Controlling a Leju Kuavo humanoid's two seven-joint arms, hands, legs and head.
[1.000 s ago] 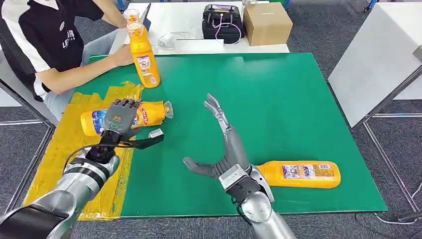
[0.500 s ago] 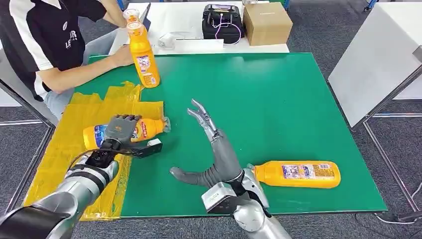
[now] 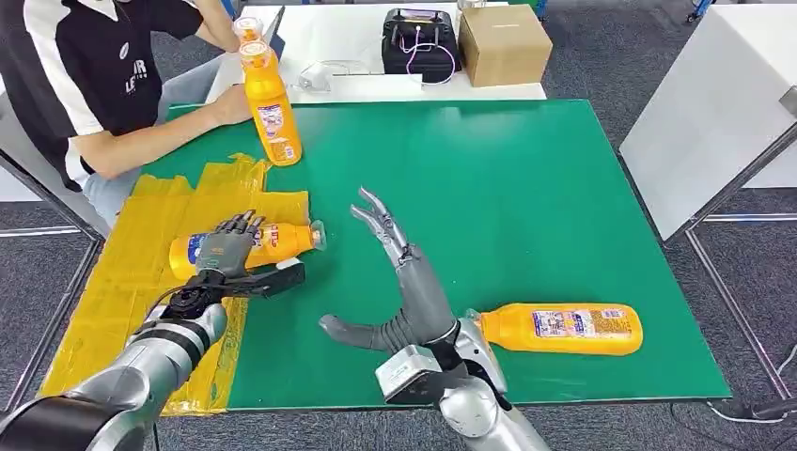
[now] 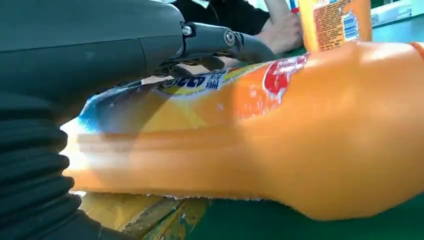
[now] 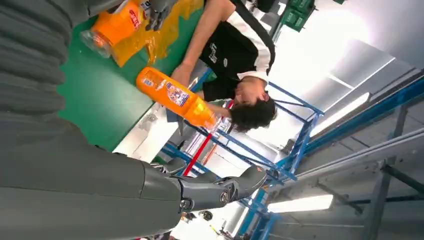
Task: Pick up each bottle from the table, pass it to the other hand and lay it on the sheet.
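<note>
The left hand (image 3: 226, 252) has let go of a bottle (image 3: 282, 241) lying on the yellow sheet (image 3: 122, 282); the right hand (image 3: 399, 282) beside the sheet is spread wide, holding nothing.

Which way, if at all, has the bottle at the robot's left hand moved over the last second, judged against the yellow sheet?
Yes. The bottle at the left hand has come down and toward the robot, its base further in over the yellow sheet.

The green table (image 3: 526, 188) carries a yellow sheet (image 3: 141, 282) at nine o'clock, an upright bottle (image 3: 271, 108) at eleven, and a lying bottle (image 3: 564, 328) at five.
</note>
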